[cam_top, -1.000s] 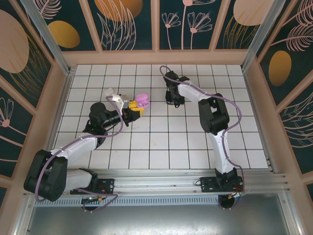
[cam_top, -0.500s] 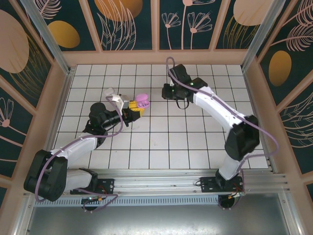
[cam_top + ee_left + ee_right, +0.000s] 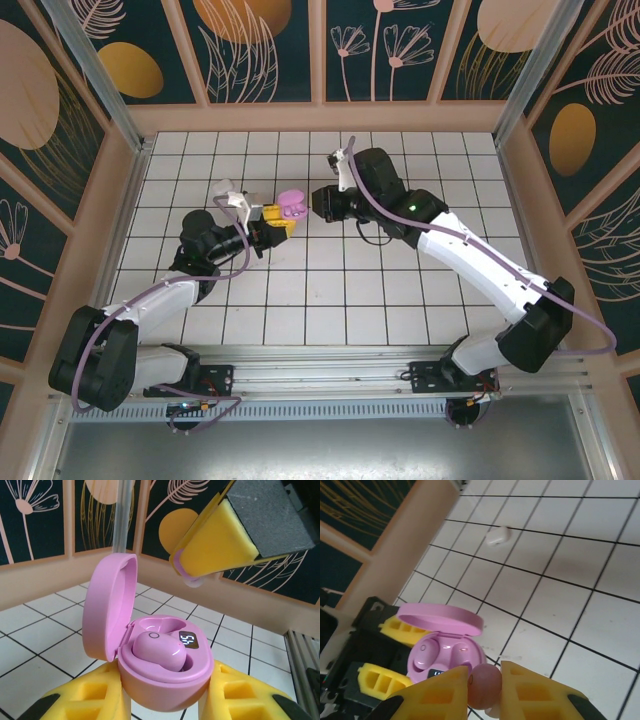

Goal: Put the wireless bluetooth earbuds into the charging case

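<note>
The left jaws clamp the open pink charging case (image 3: 165,682), one pink earbud (image 3: 155,650) seated inside. Just beside the case, the right jaws pinch a second pink earbud (image 3: 484,681). Beyond the case, a white earbud (image 3: 497,536) lies on the worktop (image 3: 580,630).

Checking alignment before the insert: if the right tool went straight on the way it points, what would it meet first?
Most likely the open pink charging case, right ahead of the right tool; the pink earbud it grips would touch first. Depth is unclear.
</note>
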Controlling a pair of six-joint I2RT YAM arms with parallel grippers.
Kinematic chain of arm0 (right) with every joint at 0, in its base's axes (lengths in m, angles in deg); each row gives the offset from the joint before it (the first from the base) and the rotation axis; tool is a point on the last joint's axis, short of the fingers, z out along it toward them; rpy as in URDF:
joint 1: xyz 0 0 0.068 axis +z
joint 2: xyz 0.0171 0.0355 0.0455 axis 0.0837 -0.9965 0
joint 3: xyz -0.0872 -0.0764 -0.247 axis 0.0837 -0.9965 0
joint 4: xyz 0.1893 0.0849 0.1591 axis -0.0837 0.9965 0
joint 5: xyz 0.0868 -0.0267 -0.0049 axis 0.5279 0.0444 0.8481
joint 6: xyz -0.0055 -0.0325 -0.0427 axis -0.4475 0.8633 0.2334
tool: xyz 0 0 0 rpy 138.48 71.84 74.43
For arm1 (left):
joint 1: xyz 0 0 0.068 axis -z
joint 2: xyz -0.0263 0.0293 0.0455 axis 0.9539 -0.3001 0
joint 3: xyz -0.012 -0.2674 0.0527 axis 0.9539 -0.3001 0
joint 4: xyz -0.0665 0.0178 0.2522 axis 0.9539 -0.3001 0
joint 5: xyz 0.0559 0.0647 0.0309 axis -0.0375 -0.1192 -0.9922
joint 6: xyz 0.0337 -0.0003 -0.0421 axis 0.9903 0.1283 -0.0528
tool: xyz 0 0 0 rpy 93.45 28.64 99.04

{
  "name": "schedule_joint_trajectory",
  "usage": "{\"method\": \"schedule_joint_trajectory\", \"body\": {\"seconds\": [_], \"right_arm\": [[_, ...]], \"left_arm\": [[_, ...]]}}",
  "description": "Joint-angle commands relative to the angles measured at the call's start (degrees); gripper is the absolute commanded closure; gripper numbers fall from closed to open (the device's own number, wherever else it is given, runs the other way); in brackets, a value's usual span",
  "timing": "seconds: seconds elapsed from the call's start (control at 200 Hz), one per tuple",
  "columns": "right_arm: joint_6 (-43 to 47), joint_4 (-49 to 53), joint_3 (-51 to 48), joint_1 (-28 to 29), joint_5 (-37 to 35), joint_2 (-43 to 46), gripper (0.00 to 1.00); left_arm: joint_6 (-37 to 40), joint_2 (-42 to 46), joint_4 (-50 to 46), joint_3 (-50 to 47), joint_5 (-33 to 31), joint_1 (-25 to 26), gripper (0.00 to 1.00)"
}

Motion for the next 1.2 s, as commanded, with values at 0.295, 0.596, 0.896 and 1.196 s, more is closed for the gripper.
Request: {"method": "schedule_joint_trajectory", "body": {"seconds": [0.295,0.596,0.896,1.196], "right_arm": [[4.7,0.4,4.2,3.5,4.2,-3.1,0.82],[6.4,4.1,5.4,3.8,1.8,-4.9,0.82],[7.4,5.5,5.7,3.7,1.6,-4.7,0.77],[7.1,6.5,6.0,3.8,1.1,-4.6,0.73]], "left_arm": [[-3.3,-0.9,5.8,0.0,5.3,-0.2,0.84],[-3.6,-0.9,5.7,0.1,5.9,-0.3,0.84],[-3.5,-1.1,5.7,0.5,5.9,-0.3,0.84],[-3.7,-1.3,5.8,0.6,6.0,-0.3,0.84]]}}
